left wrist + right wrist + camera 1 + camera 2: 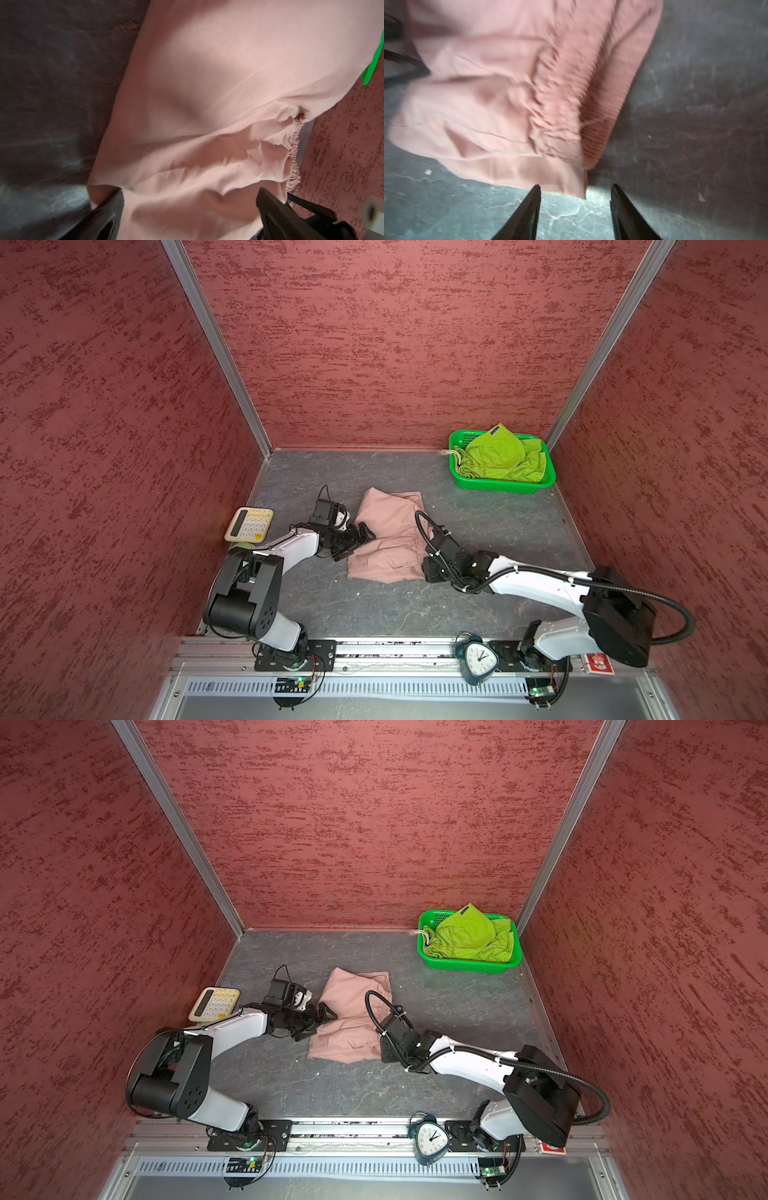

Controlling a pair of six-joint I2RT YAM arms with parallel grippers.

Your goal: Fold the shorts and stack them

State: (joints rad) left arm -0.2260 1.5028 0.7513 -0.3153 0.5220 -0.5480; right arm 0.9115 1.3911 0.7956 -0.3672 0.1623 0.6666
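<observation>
The dusty pink shorts (pixel 388 539) (pixel 353 1019) lie rumpled and partly folded on the middle of the grey table. My left gripper (pixel 353 541) (pixel 322 1019) is open at their left edge. In the left wrist view pink cloth (pixel 207 93) fills the space between the wide-apart fingers of this gripper (pixel 190 192). My right gripper (pixel 575 187) is open over bare table, just short of the near right waistband corner of the shorts (pixel 498 93). In both top views its wrist hides the fingers. The lime green shorts (pixel 498 456) (pixel 469 938) sit bunched in the basket.
The green perforated basket (pixel 503 487) (pixel 469 966) stands in the far right corner. A cream calculator (pixel 248 524) (pixel 214 1004) lies at the left wall. A dark alarm clock (pixel 478 659) (pixel 430 1139) sits on the front rail. Red walls enclose three sides.
</observation>
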